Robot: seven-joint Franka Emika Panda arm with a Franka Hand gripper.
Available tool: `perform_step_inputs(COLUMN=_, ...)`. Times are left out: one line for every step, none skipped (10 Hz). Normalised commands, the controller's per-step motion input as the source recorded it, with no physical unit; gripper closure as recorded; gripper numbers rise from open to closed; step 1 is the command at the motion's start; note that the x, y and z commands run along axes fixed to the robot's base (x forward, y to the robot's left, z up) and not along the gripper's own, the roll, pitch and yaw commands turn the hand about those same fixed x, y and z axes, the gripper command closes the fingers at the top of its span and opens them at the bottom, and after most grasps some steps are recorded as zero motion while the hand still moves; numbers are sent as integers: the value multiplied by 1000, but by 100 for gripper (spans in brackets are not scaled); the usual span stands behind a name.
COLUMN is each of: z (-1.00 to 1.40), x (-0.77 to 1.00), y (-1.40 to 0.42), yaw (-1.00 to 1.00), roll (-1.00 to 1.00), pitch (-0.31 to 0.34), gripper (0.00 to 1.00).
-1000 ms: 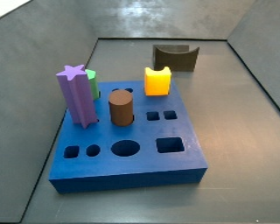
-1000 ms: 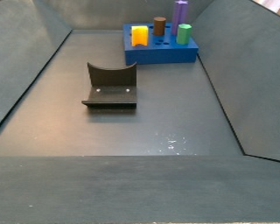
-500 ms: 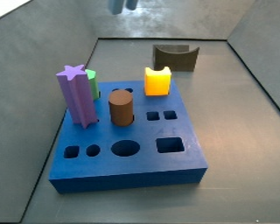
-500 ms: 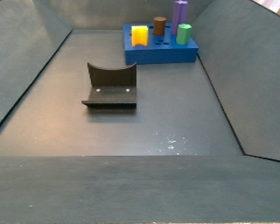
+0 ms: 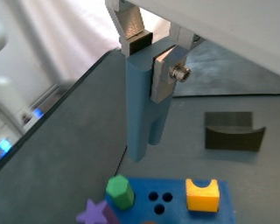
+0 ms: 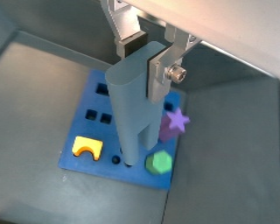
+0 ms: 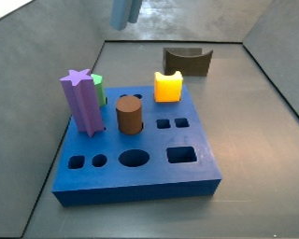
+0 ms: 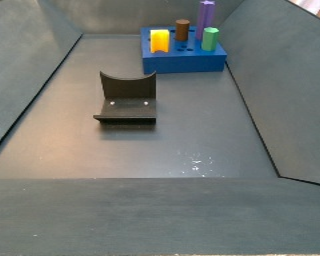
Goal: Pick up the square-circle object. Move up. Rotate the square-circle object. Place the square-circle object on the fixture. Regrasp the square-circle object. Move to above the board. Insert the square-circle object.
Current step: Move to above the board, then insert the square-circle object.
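purple star post (image 7: 78,99), brown cylinder (image 7: 128,115), yellow block (image 7: 168,87)

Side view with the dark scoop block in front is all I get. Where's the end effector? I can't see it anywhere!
Observer: It's up high, out of your picture. In both wrist views the end effector is shut on the square-circle object.
Operator: Is the peg standing up or lying down?
Observer: It hangs upright, gripped at its top end. In a side view the square-circle object pokes in at the top edge, far above all the other pieces.
Operator: Are there any free holes on the blue thing?
Observer: Yes. In a side view the board has a round hole, a square hole and small paired holes open.
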Motion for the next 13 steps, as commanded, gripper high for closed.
perform_step_inputs(z=-2, x=-91, y=25, yaw=1000, roll=-360, pitch=-414, gripper=100)
perform_step_inputs(z=-8, x=-93, y=28, yaw=1000, roll=-342, pitch=-462, gripper=100)
perform_step_inputs(z=-1, x=-85, y=24, yaw=1000, roll=-315, pitch=-524, gripper=100)
perform_step_inputs(z=-5, x=-75, y=18, yaw=1000, roll=-283, pitch=-599, gripper=100)
perform_step_inputs(z=-5, x=-70, y=18, yaw=885, roll=-235, pitch=-567, gripper=100)
perform_step_inputs(z=-2, x=-66, y=15, yaw=526, roll=-133, pitch=-395, gripper=100)
perform_step_inputs(z=-1, x=-51, y=15, yaw=321, roll=-82, pitch=-270, gripper=100)
perform_step_inputs(z=-151, x=0, y=-203, yaw=-871, roll=-106, pitch=-171, gripper=100)
perform_step_inputs(z=-126, x=0, y=-151, yaw=-920, roll=-101, pitch=-144, gripper=100)
perform_step_inputs(z=-131, x=0, y=-160, yaw=-914, roll=-97, pitch=-147, gripper=100)
perform_step_inputs(z=-146, x=0, y=-246, yaw=-863, roll=-73, pitch=-141, gripper=100)
perform_step_inputs(z=-134, x=0, y=-240, yaw=-877, roll=-71, pitch=-140, gripper=100)
perform_step_inputs(z=-140, x=0, y=-246, yaw=-880, roll=-63, pitch=-139, gripper=100)
